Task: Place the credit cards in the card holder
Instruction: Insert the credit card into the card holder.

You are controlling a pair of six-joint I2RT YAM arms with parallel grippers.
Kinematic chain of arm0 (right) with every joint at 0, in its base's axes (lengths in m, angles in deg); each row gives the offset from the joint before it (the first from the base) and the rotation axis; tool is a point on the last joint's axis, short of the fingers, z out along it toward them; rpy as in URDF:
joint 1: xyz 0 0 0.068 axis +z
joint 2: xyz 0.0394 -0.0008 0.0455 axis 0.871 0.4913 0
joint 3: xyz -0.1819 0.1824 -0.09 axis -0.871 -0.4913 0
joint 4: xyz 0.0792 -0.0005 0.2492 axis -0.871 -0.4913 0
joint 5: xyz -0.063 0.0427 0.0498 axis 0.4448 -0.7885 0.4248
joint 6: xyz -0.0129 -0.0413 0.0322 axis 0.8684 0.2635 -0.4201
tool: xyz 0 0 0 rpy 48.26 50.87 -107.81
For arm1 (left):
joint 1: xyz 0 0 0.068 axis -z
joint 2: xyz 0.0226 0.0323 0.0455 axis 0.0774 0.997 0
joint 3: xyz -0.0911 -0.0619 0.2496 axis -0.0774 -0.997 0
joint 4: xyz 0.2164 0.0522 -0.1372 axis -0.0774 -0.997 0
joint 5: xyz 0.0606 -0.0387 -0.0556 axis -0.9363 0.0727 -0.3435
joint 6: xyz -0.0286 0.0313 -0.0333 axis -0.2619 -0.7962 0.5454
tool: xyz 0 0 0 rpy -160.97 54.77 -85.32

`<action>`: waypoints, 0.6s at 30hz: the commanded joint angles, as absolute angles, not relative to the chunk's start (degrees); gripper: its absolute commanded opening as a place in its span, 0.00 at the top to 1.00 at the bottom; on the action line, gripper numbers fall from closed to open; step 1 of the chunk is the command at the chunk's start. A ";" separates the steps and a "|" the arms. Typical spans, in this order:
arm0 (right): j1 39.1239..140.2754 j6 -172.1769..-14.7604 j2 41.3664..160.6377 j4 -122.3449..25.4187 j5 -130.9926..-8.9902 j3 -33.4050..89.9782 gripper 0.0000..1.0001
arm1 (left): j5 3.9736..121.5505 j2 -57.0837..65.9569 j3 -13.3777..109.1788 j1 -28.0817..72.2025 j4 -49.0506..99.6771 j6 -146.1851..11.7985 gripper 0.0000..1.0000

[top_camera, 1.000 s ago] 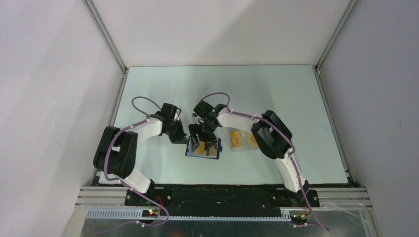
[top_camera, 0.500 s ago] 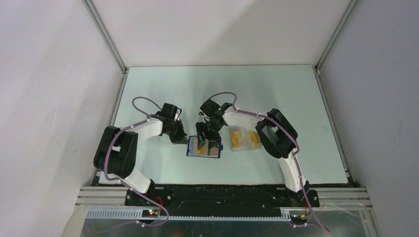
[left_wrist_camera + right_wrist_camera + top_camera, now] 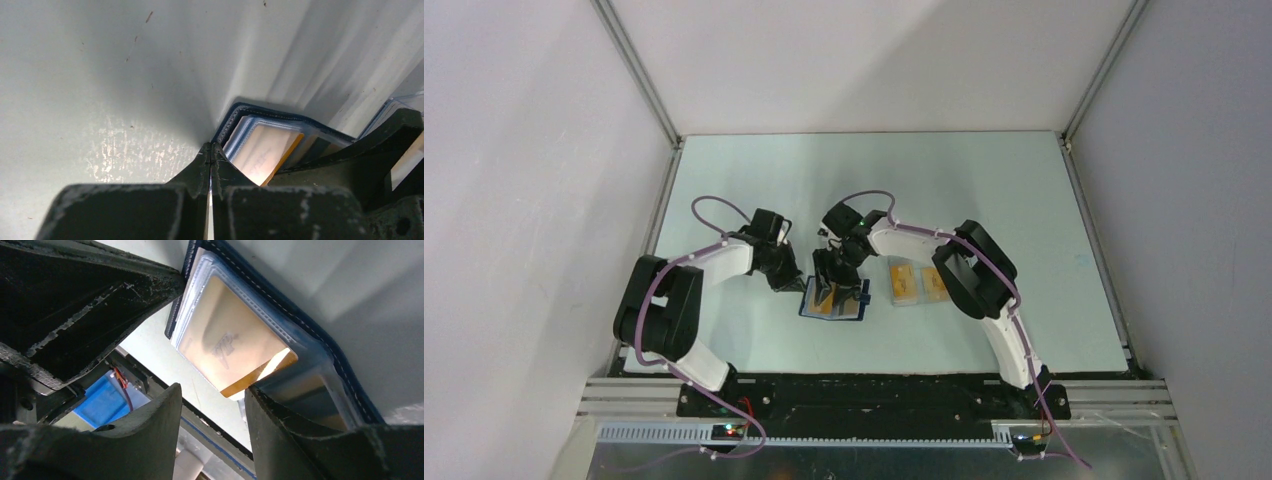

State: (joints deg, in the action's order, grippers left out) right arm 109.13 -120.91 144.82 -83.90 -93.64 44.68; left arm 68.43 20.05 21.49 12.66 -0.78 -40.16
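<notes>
The navy card holder [image 3: 836,303] lies open on the table between both arms. An orange credit card [image 3: 227,347] sits in one of its clear sleeves, and the left wrist view shows this card [image 3: 265,150] too. My left gripper [image 3: 797,286] is shut, its tip [image 3: 211,149] pressed at the holder's stitched left edge [image 3: 260,111]. My right gripper [image 3: 836,283] hangs over the open holder, open [image 3: 212,402], with one finger [image 3: 280,425] against the sleeve beside the card's corner. Two more credit cards [image 3: 906,283] lie side by side to the right.
The left gripper's dark body [image 3: 75,315] fills the upper left of the right wrist view, close beside the holder. The table's black near edge [image 3: 874,378] runs just behind the arms' bases. Grey walls [image 3: 544,200] enclose the table.
The right gripper's jaws have narrowed and its wrist has shifted slightly left over the open holder. The left arm has not moved.
</notes>
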 commanded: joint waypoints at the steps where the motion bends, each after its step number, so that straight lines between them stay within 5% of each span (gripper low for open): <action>1: 110.03 -123.84 145.56 -77.53 -98.86 47.68 0.47 | 65.65 21.48 20.73 13.42 -1.51 -40.03 1.00; 11: 109.65 -118.43 143.82 -87.55 -90.58 49.74 0.41 | 61.16 15.23 19.86 13.46 -3.16 -39.29 0.97; 18: 109.64 -114.51 140.92 -93.42 -84.66 49.47 0.35 | 59.87 10.71 20.50 13.32 -5.11 -39.83 0.68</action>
State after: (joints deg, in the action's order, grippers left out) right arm 109.59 -117.70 145.52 -89.10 -88.98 48.46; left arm 61.83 14.20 20.26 13.06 -3.82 -39.70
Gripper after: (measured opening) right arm 0.648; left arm 0.247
